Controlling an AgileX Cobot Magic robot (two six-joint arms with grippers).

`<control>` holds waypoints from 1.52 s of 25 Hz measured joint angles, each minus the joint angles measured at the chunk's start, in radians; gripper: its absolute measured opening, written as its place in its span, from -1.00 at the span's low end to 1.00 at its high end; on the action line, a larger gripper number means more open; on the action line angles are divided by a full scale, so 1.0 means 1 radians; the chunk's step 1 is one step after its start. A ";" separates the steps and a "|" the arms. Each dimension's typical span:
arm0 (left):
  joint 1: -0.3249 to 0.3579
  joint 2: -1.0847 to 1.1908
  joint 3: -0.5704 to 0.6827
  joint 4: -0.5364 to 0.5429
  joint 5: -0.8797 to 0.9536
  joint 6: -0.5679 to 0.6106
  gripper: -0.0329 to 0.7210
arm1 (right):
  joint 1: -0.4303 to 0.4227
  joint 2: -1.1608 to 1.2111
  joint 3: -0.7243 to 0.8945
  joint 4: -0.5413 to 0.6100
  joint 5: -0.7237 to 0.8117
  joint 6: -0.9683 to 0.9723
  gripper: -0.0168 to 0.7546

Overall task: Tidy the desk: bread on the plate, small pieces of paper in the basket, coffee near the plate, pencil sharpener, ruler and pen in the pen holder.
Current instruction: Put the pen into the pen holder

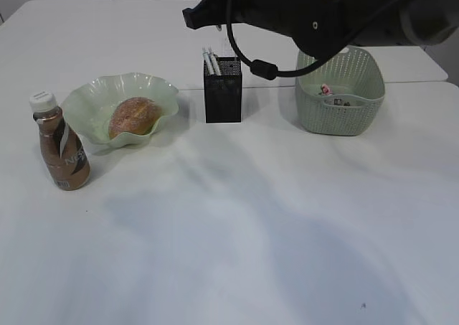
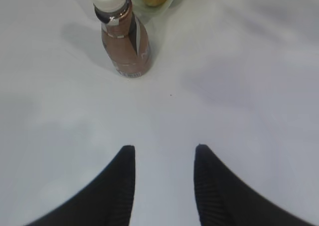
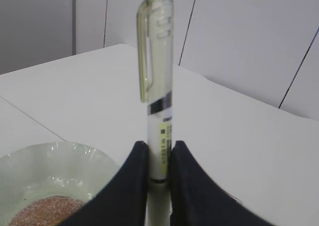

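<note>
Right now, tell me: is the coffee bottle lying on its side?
No. The coffee bottle stands upright on the desk, white cap up, beside the plate.

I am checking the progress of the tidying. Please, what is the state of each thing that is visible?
bread: lying in the plate
coffee: upright, capped, beside the plate
pen holder: upright, white sticks inside
basket: holds small bits
pen: upright, capped, clamped
right pincer: shut on the pen
left pincer: open, empty, over bare desk
</note>
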 joint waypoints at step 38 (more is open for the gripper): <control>0.000 0.042 0.000 -0.008 -0.149 0.002 -0.18 | -0.079 0.414 -0.272 0.191 -0.276 0.095 -0.68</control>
